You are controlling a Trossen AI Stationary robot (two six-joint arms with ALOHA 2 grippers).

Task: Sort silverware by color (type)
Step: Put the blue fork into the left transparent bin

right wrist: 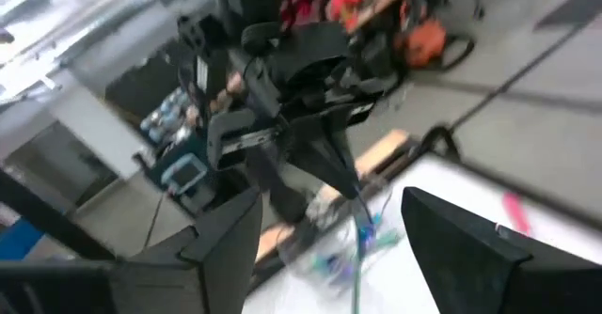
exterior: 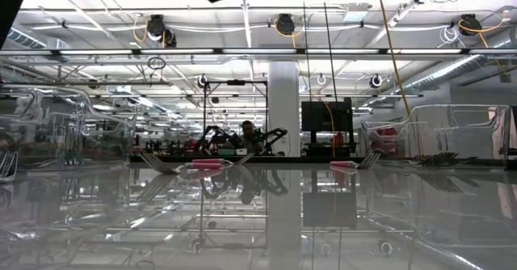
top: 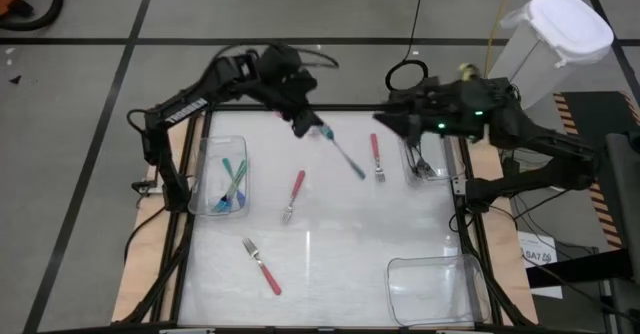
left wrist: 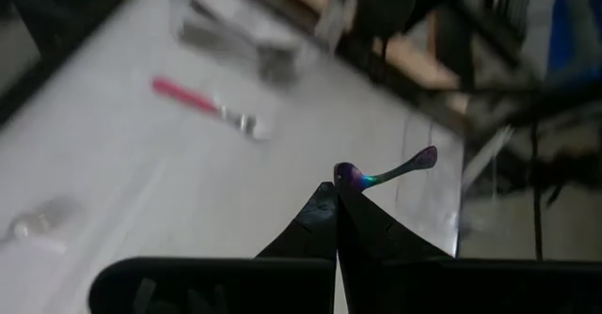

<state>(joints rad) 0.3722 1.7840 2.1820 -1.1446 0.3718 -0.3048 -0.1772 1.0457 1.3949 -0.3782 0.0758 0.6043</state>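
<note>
The left claw [top: 312,124] is closed on a slim teal-handled fork [top: 343,152], held tilted above the glossy white surface [top: 330,254]. Three pink-handled forks [top: 296,188] lie loose there. A clear rectangular bin [top: 206,164] holds teal forks. The right claw [top: 388,124] hangs wide open, empty.

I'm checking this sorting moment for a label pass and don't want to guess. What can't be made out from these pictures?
- High view: how many forks lie in the left bin; they overlap.
- High view: the contents of the far-right bin, partly under the right gripper.
- Left wrist view: the tines of the teal fork in the left gripper, hidden behind its fingers.
- Low view: both grippers are out of frame.
</note>
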